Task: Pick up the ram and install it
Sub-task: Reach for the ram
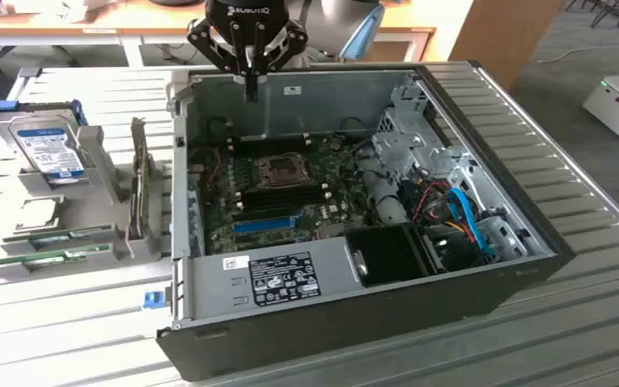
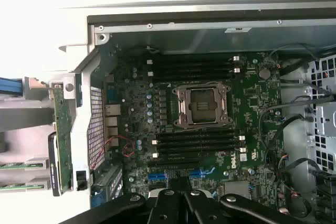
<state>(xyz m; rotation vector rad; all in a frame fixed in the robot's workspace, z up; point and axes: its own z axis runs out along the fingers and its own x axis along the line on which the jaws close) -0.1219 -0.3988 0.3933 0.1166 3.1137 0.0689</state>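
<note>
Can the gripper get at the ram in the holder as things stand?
Probably yes: the ram lies uncovered in the gray holder outside the case, with nothing above it. The gripper hangs shut above the open case.

The hand (image 1: 251, 95) is black with a dull satin sheen on its linked parts. Just below it, the computer case (image 1: 288, 105) shows bare grey sheet metal inside, smooth and faintly shiny, and its outer shell is matt black. The motherboard (image 1: 288, 189) under the hand is green lacquered board, lightly glossy, with a bright metal socket frame (image 2: 202, 106). Well away from the hand, the ram (image 1: 46, 258) is green board too, and its holder (image 1: 138, 242) looks like matt grey plastic. The hard drive (image 1: 46, 145) near it is silvery metal with a glossy blue label. The surface (image 1: 73, 339) is pale ribbed metal.
</note>
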